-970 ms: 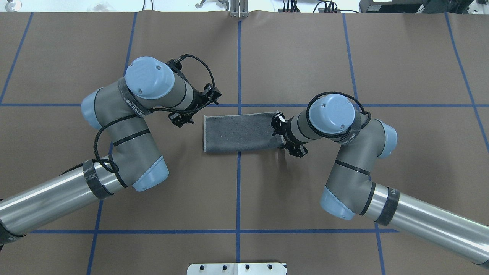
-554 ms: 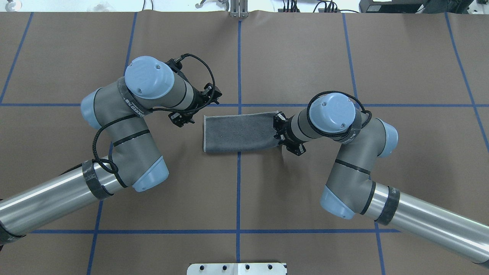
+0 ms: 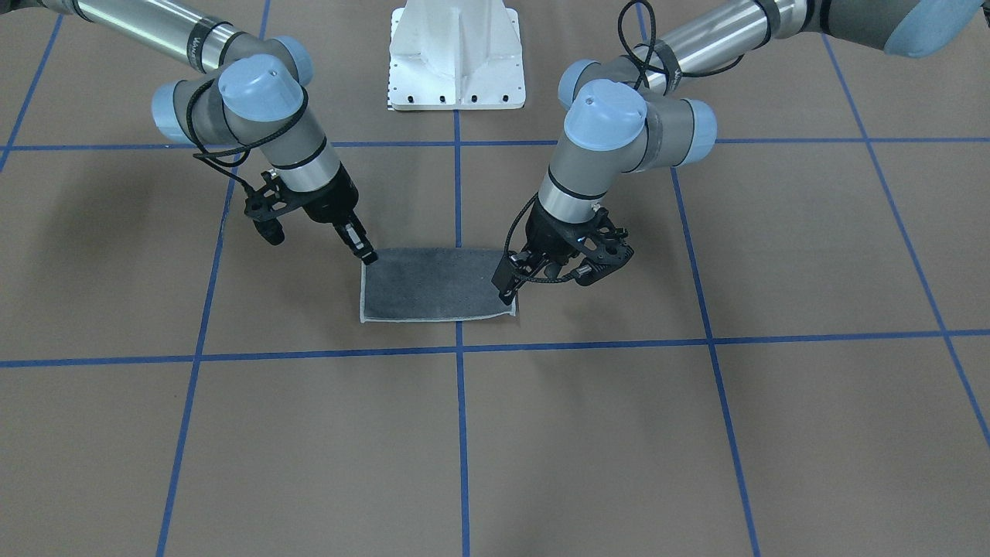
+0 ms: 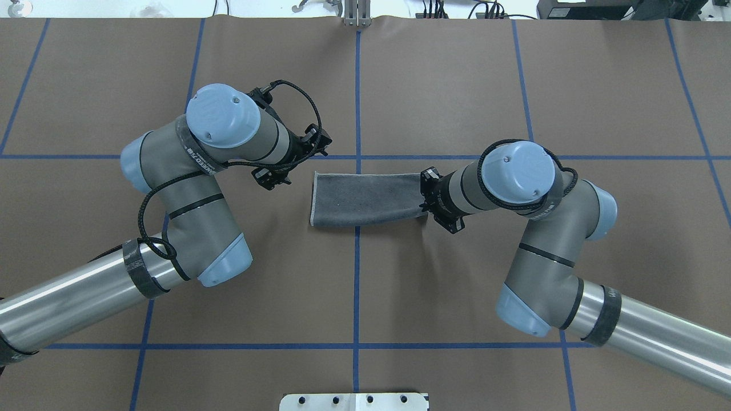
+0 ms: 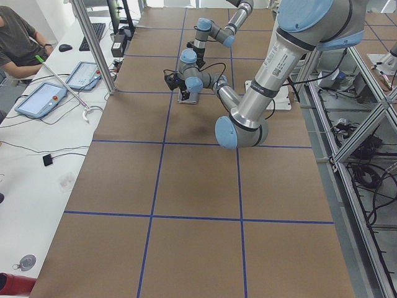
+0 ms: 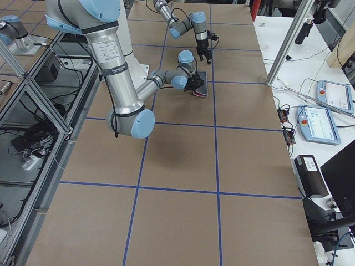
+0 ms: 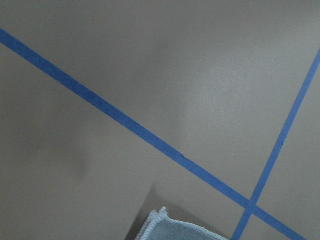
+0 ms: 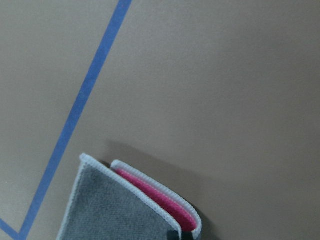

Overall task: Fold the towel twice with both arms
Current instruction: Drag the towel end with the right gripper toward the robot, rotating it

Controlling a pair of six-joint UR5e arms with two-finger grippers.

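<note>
Evidently the second fold is the step in hand: the towel (image 4: 365,200) is already lying doubled into a long strip with its dark grey face outward. In the right wrist view its pink face (image 8: 150,192) is peeking out between the two layers, bordered by pale edging (image 8: 132,187). The cloth is looking limp and soft, and the layers are gaping slightly at the raised end.

In the overhead view the strip is resting near the middle of the table (image 4: 457,85) and running from 9 o'clock to 3 o'clock across the centre tape line (image 4: 357,103).

At its 3 o'clock end the right gripper (image 3: 368,255) is pinching a corner between pressed-together fingers. That end is riding just off the surface and throwing a shadow beneath it.

Off the 9 o'clock end, a little toward 10 o'clock, the left gripper (image 3: 506,288) is hovering near the short edge without touching it. Only the bare corner is showing at 6 o'clock in its wrist view, and its fingers are spread.

As I judge it, the next move is calling for the left gripper to secure its end, once the right has let go of its corner.
</note>
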